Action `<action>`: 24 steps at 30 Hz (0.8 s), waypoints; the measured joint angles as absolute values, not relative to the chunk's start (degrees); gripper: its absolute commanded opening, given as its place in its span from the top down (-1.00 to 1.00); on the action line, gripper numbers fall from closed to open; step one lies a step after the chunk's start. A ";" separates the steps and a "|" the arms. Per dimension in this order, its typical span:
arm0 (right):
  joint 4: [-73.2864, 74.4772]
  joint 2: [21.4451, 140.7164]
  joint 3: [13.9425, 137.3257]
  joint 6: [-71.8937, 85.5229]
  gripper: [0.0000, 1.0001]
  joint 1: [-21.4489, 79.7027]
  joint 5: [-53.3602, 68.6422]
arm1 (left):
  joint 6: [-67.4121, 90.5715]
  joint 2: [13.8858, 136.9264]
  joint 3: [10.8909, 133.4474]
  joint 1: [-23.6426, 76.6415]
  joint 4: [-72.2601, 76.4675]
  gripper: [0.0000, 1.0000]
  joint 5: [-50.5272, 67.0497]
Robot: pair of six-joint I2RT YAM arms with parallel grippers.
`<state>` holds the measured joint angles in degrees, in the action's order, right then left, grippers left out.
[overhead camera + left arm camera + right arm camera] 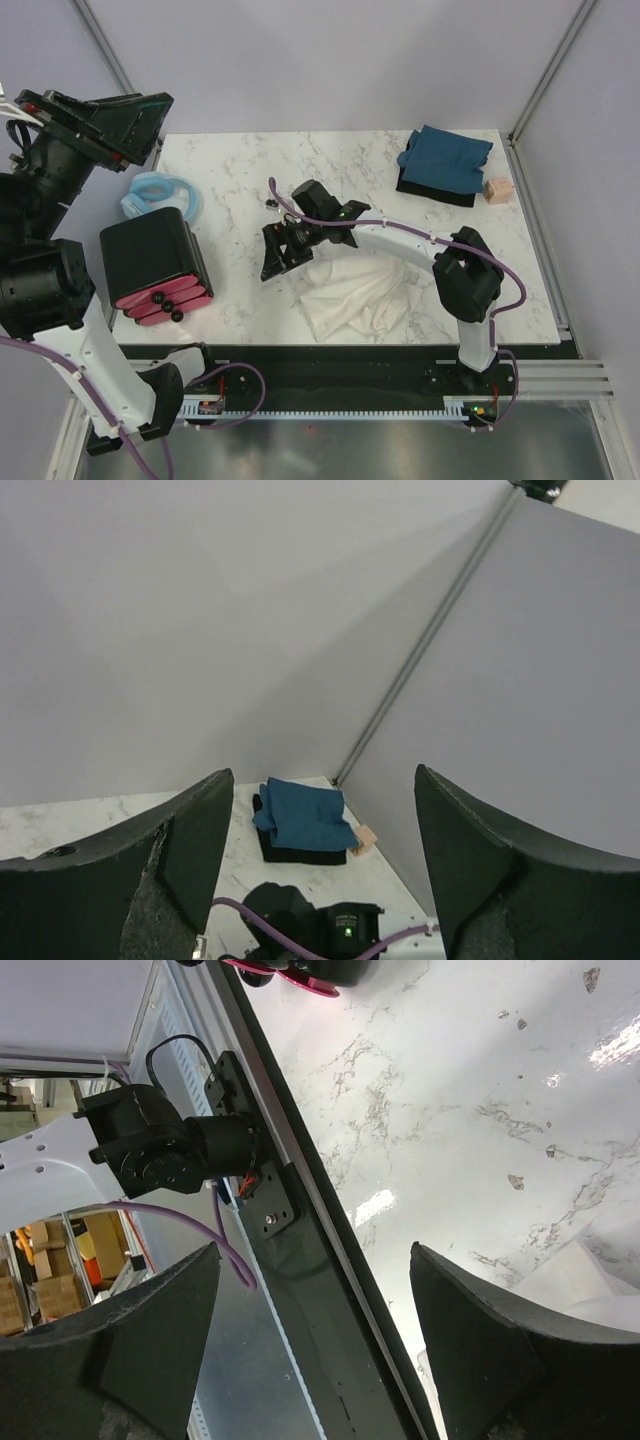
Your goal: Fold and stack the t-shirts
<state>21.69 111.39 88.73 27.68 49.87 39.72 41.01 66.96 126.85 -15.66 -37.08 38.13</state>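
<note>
Where cream shirt [352, 298] lies, black box [150, 255] left

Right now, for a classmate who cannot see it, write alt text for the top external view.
A crumpled cream-white t-shirt lies at the near edge of the marble table, with the right arm reaching across it, jaws open beside it. A folded teal t-shirt sits at the far right corner; a black box with pink drawers stands at the left.

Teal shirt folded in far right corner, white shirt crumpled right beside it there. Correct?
Not quite. The white shirt lies crumpled by the middle of the near edge of the table, well apart from the teal shirt, which is folded in the far right corner. The top external view shows it.
</note>
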 measured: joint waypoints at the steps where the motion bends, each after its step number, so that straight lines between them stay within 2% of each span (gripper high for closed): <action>1: 21.65 111.39 88.73 27.68 -0.69 49.87 39.77 | 41.04 67.00 127.48 -15.66 -37.19 -0.60 39.83; 5: 21.32 111.44 88.66 27.70 -0.69 49.87 40.07 | 41.04 65.47 125.10 -15.62 -37.08 -0.60 44.40; 12: 18.83 111.44 88.51 28.40 -0.69 49.87 41.65 | 39.68 61.30 110.74 -15.64 -35.18 -0.59 47.62; 17: 15.35 111.61 88.66 30.13 -0.69 49.87 43.81 | 34.15 57.25 96.75 -15.64 -33.56 -0.58 42.04; 24: 13.45 113.32 90.17 30.76 -0.69 49.87 45.17 | 27.88 57.65 85.10 -15.64 -29.71 -0.57 35.81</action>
<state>13.45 113.32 90.17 30.76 49.87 45.17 27.88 57.65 85.10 -15.64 -29.71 35.81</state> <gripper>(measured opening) 0.844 0.783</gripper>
